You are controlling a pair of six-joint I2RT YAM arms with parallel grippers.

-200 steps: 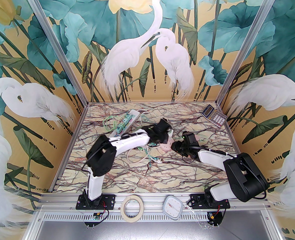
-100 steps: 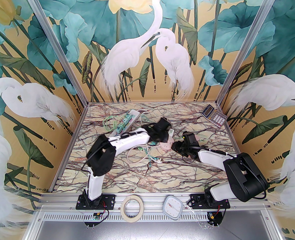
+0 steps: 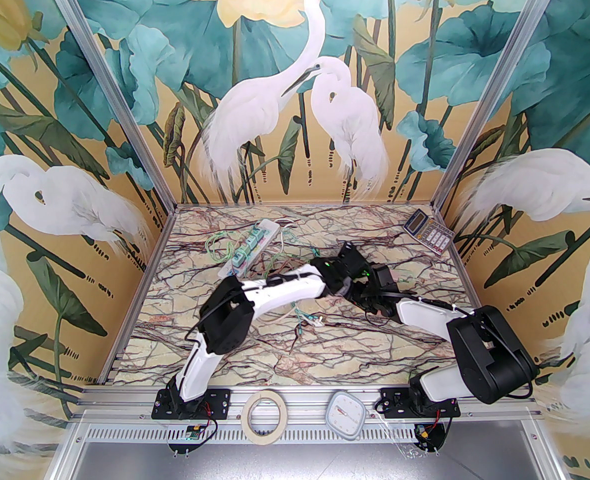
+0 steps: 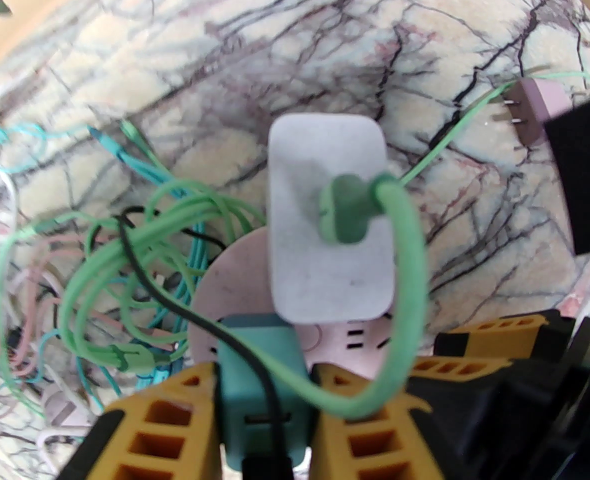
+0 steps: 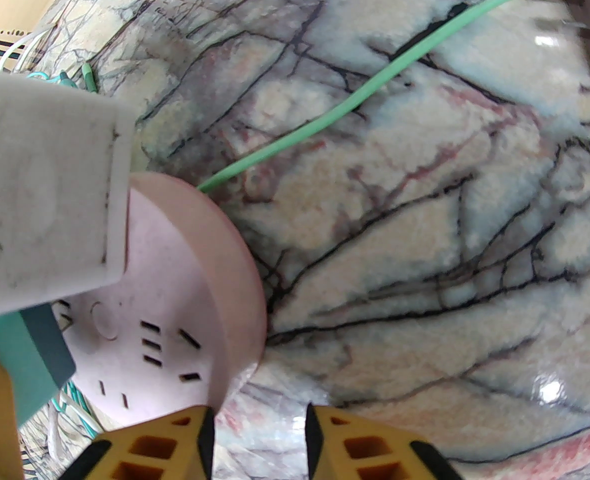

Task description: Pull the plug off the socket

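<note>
A round pink socket lies on the marble table. A teal plug stands on its face, and my left gripper is shut on it, one yellow finger on each side. A white adapter with a green cable also sits in the socket. My right gripper stands at the socket's rim with a narrow open gap and bare table between its fingers. One right fingertip touches the rim.
A loose pink plug with bare prongs lies beyond the socket. Tangled green, teal and pink cables spread to its left. A white power strip lies at the back left and a calculator at the back right.
My left arm has swung right and forward, and its gripper now covers the pink socket beside the right gripper. The right arm has not moved.
</note>
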